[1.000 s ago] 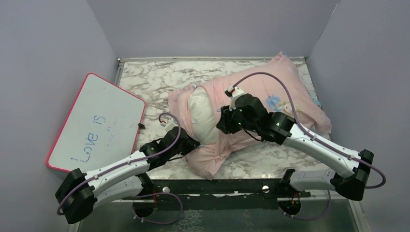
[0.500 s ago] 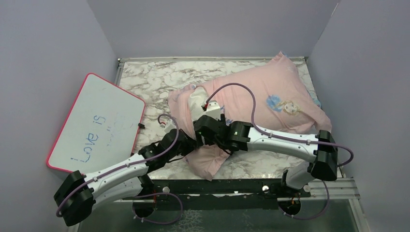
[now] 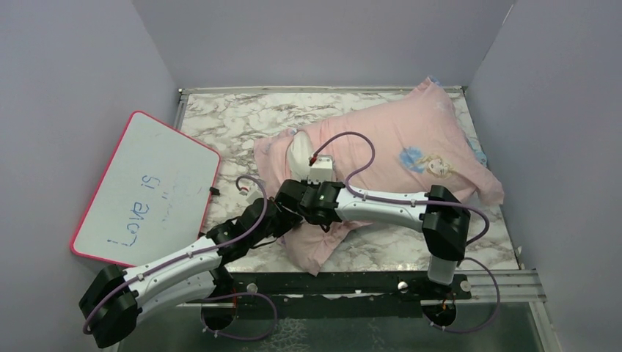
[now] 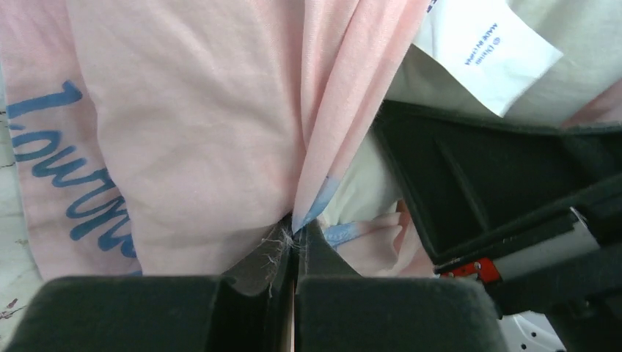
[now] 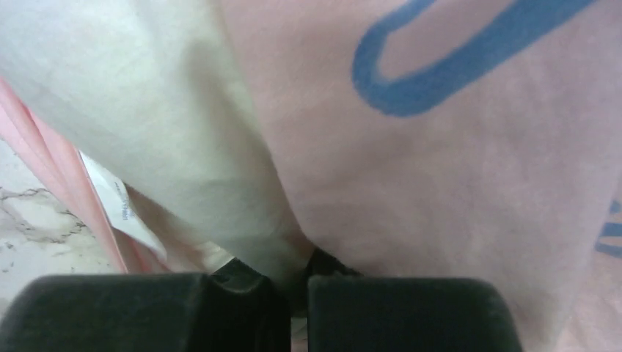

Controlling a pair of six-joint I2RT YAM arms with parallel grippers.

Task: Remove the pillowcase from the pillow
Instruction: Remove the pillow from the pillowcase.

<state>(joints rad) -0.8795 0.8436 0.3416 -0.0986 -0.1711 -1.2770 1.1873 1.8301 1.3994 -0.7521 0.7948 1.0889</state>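
The pink pillowcase (image 3: 411, 139) lies across the right of the table with the pillow inside. The white pillow (image 3: 301, 152) shows at the case's open left end. My left gripper (image 3: 287, 218) is at the near lip of that opening, shut on a fold of the pillowcase (image 4: 205, 132); the pinch shows in the left wrist view (image 4: 295, 238). My right gripper (image 3: 292, 196) reaches left across the case to the same opening. In the right wrist view its jaws (image 5: 293, 275) are pinched on cream pillow fabric (image 5: 147, 110), with pink pillowcase (image 5: 440, 183) beside it.
A pink-edged whiteboard (image 3: 147, 187) with blue writing leans off the table's left side. The marble table (image 3: 227, 121) is walled at the back and both sides. A white care label (image 4: 484, 51) hangs from the pillowcase. The right gripper's black body (image 4: 477, 183) sits close beside the left jaws.
The right arm swung left from the middle of the pillowcase to its open end, and its jaws closed on pillow fabric. The left gripper kept its hold.
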